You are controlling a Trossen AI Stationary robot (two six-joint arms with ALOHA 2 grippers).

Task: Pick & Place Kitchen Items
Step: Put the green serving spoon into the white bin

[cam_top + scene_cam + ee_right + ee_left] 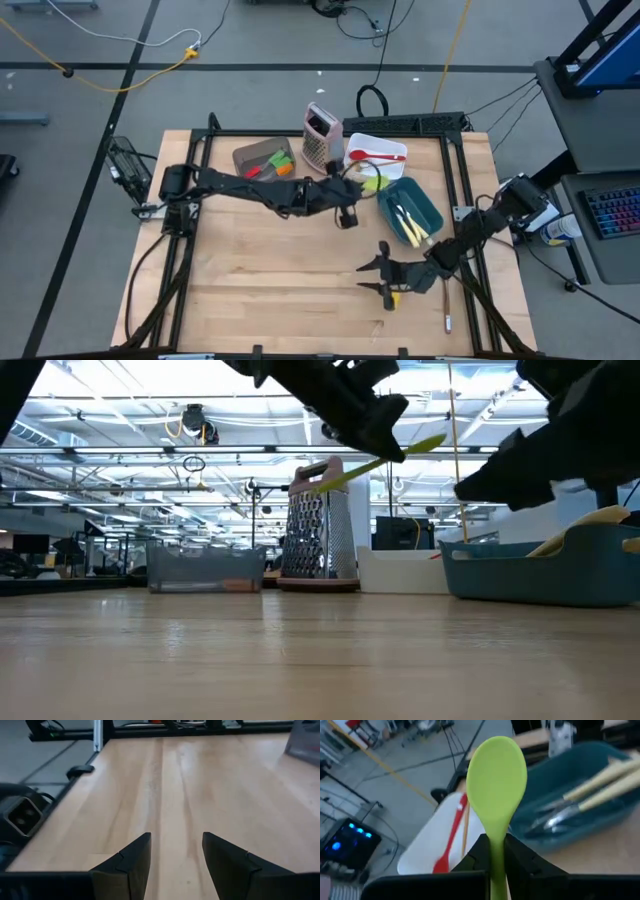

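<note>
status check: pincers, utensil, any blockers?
Left pincer shut on green spoon, held above white tray and teal bin. Right pincer open, empty, low over bare table. Nothing blocking.

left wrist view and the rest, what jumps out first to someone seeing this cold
A lime-green silicone spoon stands out, clamped by its handle in the left claw and held in the air above the gap between the white tray and the teal bin. A red spoon lies in the tray and cream-handled knives lie in the bin. The right claw hangs open and empty over bare wooden table.
</note>
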